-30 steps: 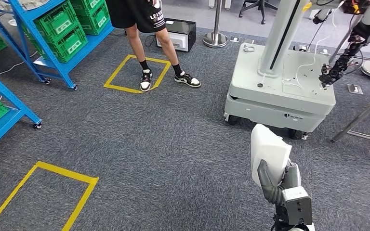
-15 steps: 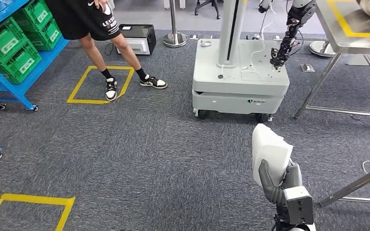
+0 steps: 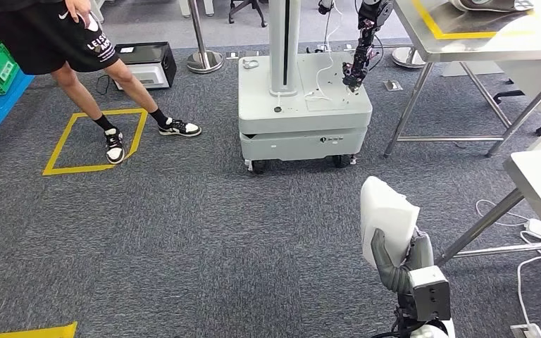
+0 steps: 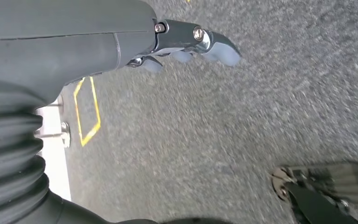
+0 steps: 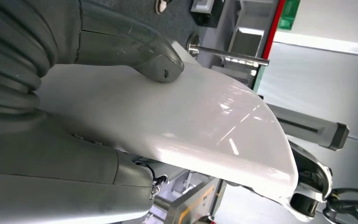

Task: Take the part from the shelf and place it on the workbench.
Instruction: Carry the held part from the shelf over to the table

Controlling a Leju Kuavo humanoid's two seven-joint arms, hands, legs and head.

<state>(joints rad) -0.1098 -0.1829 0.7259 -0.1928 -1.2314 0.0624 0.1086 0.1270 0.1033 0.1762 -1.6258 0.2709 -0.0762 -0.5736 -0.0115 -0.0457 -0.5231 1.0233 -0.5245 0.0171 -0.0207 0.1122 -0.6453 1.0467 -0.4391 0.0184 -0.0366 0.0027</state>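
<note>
Head view: white part [image 3: 387,218] stands upright.

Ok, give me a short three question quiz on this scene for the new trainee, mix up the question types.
1. True or false: the right hand holds the white part.
2. Which stands on the grey wheeled base? A) a green crate B) a white column C) a chair
3. Fill in: the person's shoe stands inside a square of yellow ____ on the carpet.

Key: 1 true, the thumb lies across it. 2 B. 3 tape.
</note>
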